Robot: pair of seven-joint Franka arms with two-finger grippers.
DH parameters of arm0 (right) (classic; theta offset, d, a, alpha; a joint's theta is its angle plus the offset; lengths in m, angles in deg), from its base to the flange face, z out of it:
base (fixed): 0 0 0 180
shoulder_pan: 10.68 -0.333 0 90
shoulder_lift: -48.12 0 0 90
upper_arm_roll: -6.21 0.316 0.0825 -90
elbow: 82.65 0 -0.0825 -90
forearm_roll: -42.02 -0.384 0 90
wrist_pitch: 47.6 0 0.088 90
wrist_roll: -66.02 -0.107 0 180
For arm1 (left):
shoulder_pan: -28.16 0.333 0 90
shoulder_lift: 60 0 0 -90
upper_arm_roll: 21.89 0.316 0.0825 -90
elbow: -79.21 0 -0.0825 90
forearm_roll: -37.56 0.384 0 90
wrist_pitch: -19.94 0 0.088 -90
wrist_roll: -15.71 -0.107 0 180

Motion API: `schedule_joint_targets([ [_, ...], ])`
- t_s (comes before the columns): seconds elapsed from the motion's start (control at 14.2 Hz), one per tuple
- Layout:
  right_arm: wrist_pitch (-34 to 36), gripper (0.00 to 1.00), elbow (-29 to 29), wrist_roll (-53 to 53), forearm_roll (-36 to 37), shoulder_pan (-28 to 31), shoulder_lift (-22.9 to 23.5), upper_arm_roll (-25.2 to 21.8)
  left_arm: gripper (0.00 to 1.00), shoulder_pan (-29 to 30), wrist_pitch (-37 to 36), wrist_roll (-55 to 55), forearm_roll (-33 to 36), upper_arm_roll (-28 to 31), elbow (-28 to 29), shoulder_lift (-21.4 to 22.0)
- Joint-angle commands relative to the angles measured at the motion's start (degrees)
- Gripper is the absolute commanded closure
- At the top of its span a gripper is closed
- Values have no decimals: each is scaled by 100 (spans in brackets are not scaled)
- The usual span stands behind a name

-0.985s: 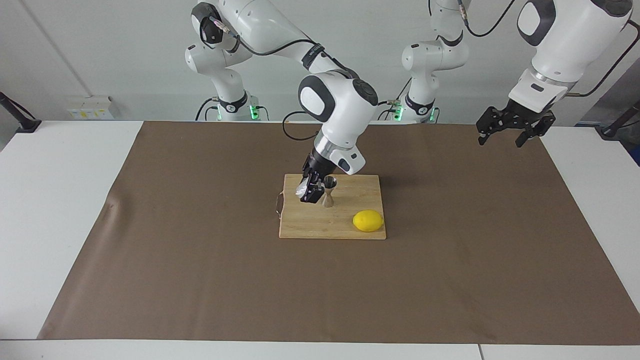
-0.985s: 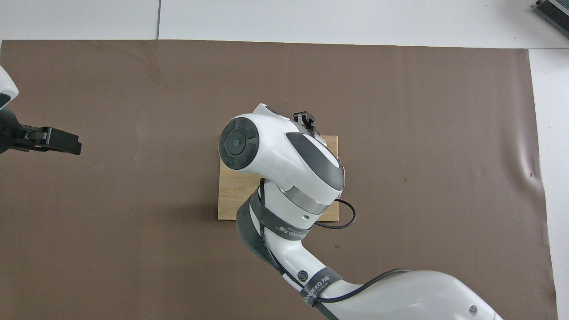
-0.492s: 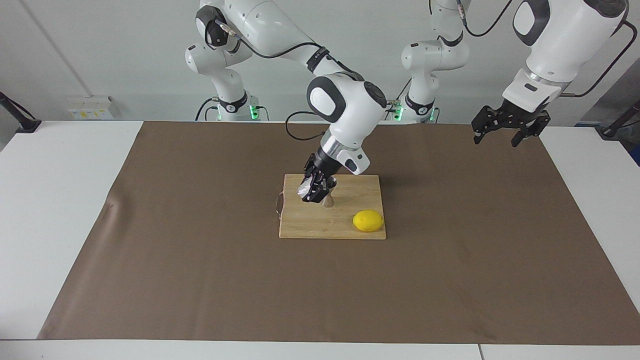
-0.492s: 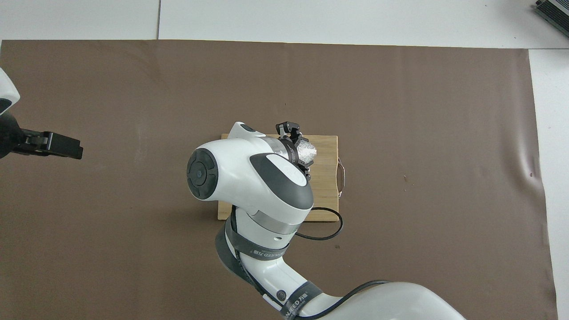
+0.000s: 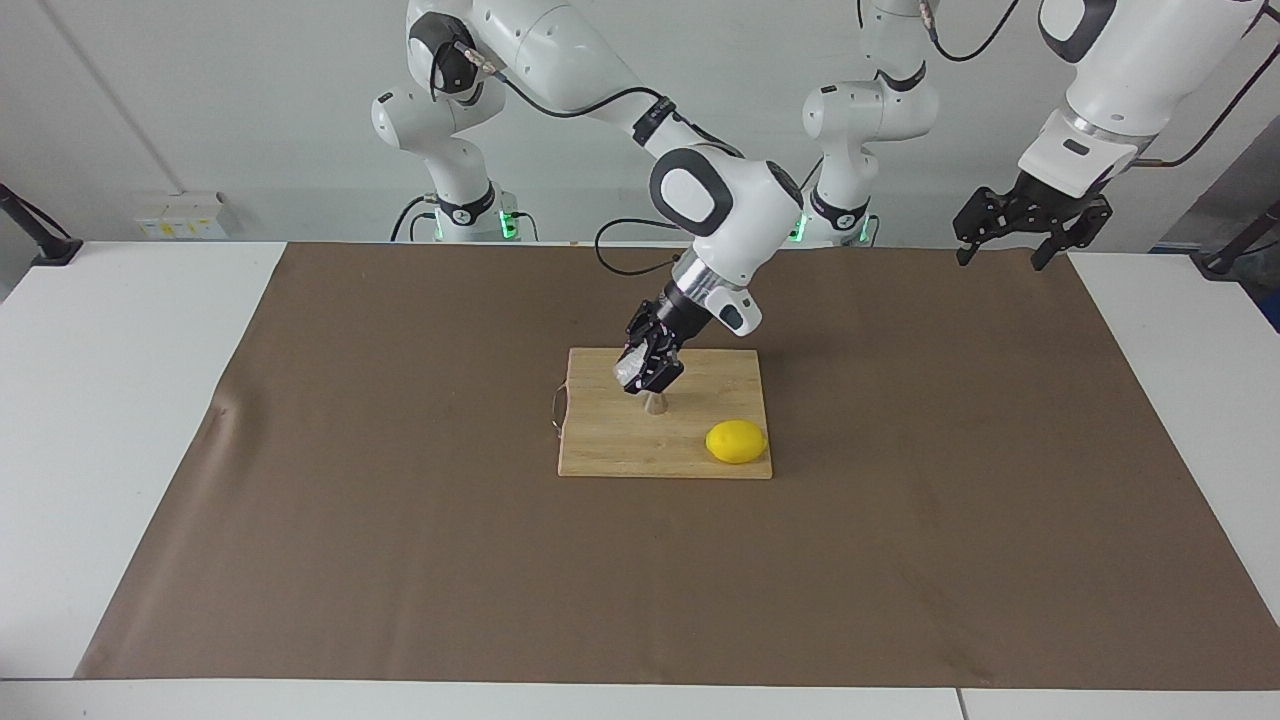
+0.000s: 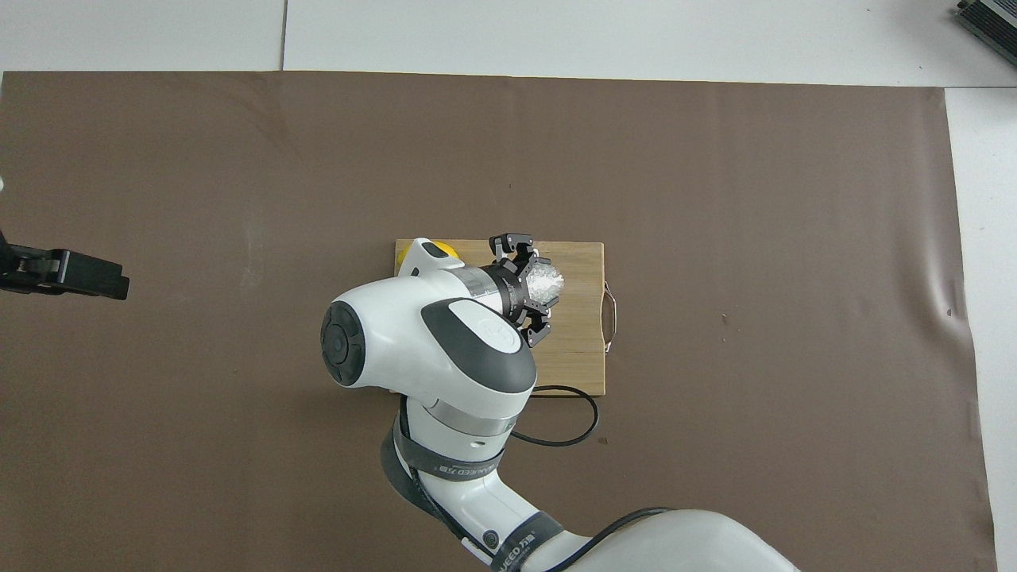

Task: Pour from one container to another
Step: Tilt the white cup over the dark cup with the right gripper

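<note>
1. A yellow lemon (image 5: 737, 441) lies on the wooden cutting board (image 5: 610, 450), at the corner that is farther from the robots and toward the left arm's end. The board rests on a brown paper sheet (image 5: 400, 550) which covers the middle of the white table (image 5: 100, 400).
2. The right gripper (image 5: 650, 368) hangs over the board, and its fingers are closed on the glass cup (image 5: 629, 369) – the cup is tilted and is held up in the air over the jigger (image 5: 655, 403).
3. The jigger stands upright on the board, but the gripper and the cup hide its upper cone; only the lower cone shows in the facing view. In the overhead view the right arm's big white wrist covers the jigger fully and most of the lemon.
4. The left gripper (image 5: 1030, 228) waits in the air over the table's edge at the left arm's end, with its fingers spread open and nothing in them. In the overhead view it is cut off by the frame edge.
5. The cup is squat, whitish and knobbly; the jigger is shiny metal – narrow at the waist. A thin metal handle (image 5: 556, 408) sticks out from the board's side toward the right arm's end.
</note>
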Motion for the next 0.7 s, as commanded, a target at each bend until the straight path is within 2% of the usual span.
schedule_joint_targets([
  [0.0, 35, 88, 329, -271, 244, 24, -148, 31, 0, -145, -174, -59, 35, 123, -50, 50],
  [0.42, 61, 89, 540, -640, 631, -133, -254, 31, 0, -119, -174, -41, 35, 105, -77, 50],
  [0.63, 0, 89, 996, -1097, 1025, -327, -490, 31, 0, -66, -139, -50, 17, 105, -24, 41],
])
